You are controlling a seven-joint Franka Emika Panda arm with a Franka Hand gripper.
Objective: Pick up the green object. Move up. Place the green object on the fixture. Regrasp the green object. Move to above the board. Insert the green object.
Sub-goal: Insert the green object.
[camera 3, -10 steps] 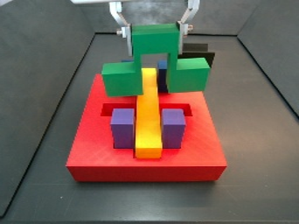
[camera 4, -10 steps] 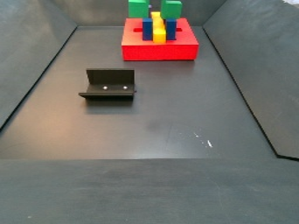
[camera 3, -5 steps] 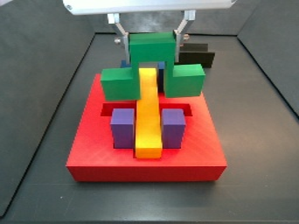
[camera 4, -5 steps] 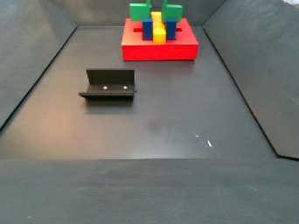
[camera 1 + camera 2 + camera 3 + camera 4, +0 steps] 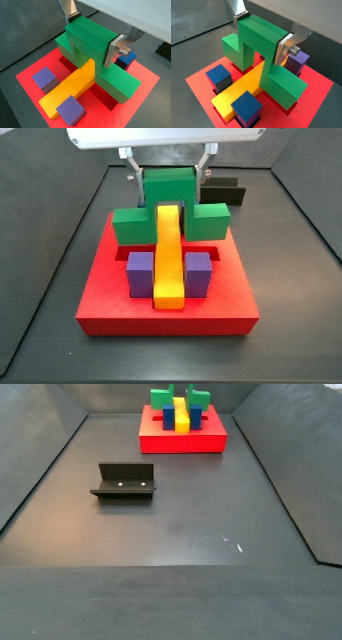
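My gripper (image 5: pixel 92 34) (image 5: pixel 262 34) is shut on the raised middle cube of the green object (image 5: pixel 85 46) (image 5: pixel 256 47), one silver finger (image 5: pixel 115 49) on each flank. The green object (image 5: pixel 170 190) (image 5: pixel 163 398) straddles the middle of the yellow bar (image 5: pixel 168 253) (image 5: pixel 70 87). Its two lower side cubes hang just above the recess of the red board (image 5: pixel 167 323) (image 5: pixel 181 442) (image 5: pixel 30 82). They do not touch the slot floor. The gripper (image 5: pixel 171 175) hangs straight above the board's middle. The fixture (image 5: pixel 124 481) (image 5: pixel 225 193) stands apart on the floor.
Two purple blocks (image 5: pixel 140 273) (image 5: pixel 199 271) flank the yellow bar near the board's front. In a wrist view two blue blocks (image 5: pixel 219 77) (image 5: pixel 246 105) stand beside the bar and a purple block (image 5: pixel 296 60) sits behind the green piece. Dark walls ring the floor (image 5: pixel 174 524).
The gripper has come down with the green object, whose side cubes have sunk lower over the yellow bar toward the board. The fixture and the blocks have not moved.
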